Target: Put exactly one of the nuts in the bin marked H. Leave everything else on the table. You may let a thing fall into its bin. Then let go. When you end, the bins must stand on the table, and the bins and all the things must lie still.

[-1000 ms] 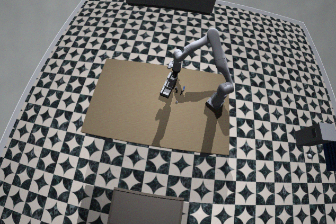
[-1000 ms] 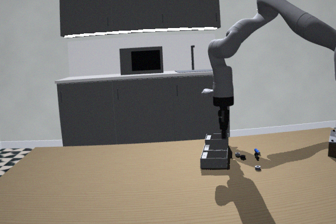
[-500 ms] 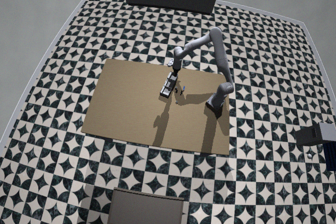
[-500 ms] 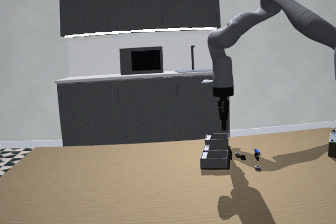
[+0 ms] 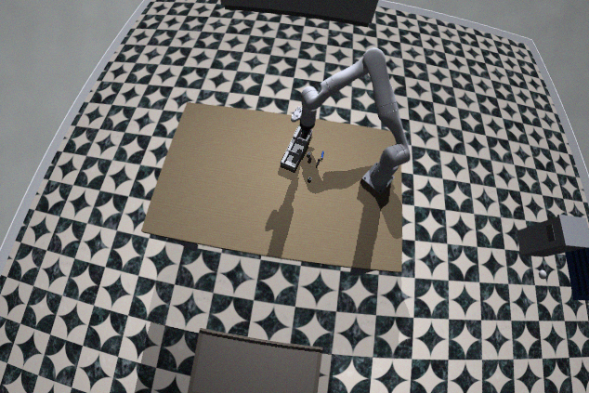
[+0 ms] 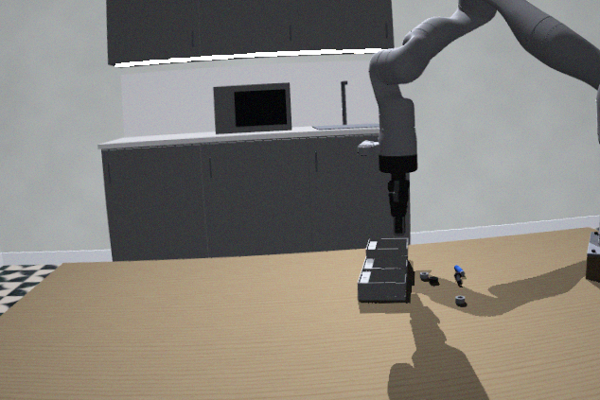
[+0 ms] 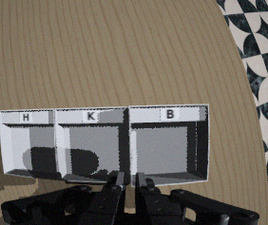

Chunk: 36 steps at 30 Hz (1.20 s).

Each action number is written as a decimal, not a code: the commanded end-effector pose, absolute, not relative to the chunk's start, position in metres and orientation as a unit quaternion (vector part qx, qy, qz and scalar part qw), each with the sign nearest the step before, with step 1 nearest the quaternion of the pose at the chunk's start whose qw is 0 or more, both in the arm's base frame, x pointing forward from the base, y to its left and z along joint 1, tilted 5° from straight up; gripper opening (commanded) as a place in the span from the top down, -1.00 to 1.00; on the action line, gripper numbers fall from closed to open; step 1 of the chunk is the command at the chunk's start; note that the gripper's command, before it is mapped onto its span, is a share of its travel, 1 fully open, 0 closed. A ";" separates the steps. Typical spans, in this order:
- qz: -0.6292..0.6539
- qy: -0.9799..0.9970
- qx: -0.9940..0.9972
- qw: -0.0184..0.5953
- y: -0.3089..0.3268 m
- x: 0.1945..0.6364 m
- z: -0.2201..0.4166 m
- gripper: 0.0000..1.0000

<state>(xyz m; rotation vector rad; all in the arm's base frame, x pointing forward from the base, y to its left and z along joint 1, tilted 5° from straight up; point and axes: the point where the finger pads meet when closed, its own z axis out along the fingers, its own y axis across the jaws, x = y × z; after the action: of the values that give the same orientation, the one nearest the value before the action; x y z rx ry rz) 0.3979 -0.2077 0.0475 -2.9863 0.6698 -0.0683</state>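
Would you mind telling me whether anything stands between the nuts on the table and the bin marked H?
Nothing visible does: the nuts lie beside the bin row, bin H is open-topped, and only its own wall must be cleared.

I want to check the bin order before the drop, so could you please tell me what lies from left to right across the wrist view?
Bin H → bin K → bin B → checkered floor past the table's edge. The hand hangs below, roughly under the K and B divide.
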 end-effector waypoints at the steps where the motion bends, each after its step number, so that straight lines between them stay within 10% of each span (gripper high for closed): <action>1: -0.023 0.207 -0.977 0.039 -0.189 0.406 0.050 0.82; 36: -0.023 0.207 -0.977 0.039 -0.163 0.418 -0.001 0.82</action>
<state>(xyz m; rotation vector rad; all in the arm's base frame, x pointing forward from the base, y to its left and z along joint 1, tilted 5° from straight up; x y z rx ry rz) 0.4185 -0.1677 0.0052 -3.0015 0.6422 -0.0804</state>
